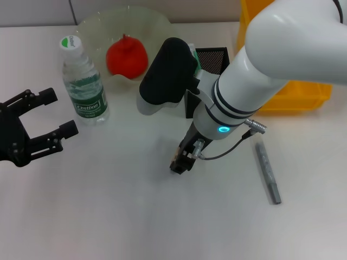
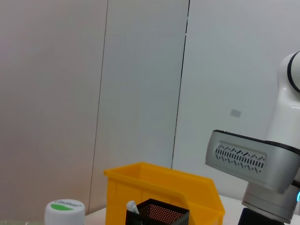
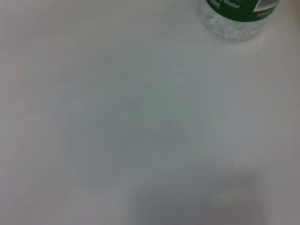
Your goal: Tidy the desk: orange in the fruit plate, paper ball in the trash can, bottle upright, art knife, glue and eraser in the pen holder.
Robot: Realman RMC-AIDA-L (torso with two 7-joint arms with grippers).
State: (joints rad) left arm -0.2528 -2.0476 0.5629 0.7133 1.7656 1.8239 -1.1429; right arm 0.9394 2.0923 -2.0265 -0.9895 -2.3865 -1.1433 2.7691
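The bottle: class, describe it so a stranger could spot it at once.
On the white desk, look left of the pale-green fruit plate holding the orange. The bottle stands upright there: the only clear plastic thing, with a dark green label and white cap.

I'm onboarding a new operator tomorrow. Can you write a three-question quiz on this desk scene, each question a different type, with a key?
1. True or false: the bottle is lying on its side.
2. Multiple choice: where is the orange?
A. on the bare table
B. in the fruit plate
C. in the trash can
3. Short answer: which pincer is low over the table, close to the grey art knife?

Key
1. False; it stands upright with its white cap on top.
2. B.
3. The right pincer, near the table's middle in front of the pen holder. The left pincer waits open at the table's left edge.
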